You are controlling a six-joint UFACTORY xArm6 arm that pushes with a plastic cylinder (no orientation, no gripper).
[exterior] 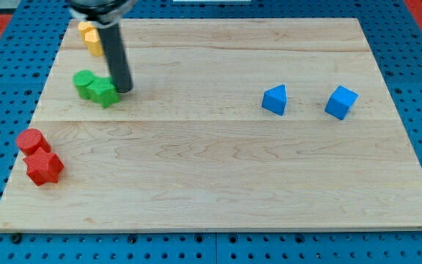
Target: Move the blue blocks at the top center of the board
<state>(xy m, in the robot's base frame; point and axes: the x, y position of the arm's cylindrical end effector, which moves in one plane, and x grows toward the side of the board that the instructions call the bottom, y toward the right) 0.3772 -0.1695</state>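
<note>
Two blue blocks lie at the view's right: a blue triangular block (275, 99) and a blue cube (341, 102) further right. The dark rod comes down from the view's top left, and my tip (124, 89) rests on the board right beside two green blocks, far left of both blue blocks.
A green round block (85, 82) and a green block (104, 92) sit just left of my tip. A yellow block (91, 37) is partly hidden behind the rod at the top left. A red cylinder (31, 141) and a red star-like block (44, 167) lie at the left edge of the wooden board (218, 191).
</note>
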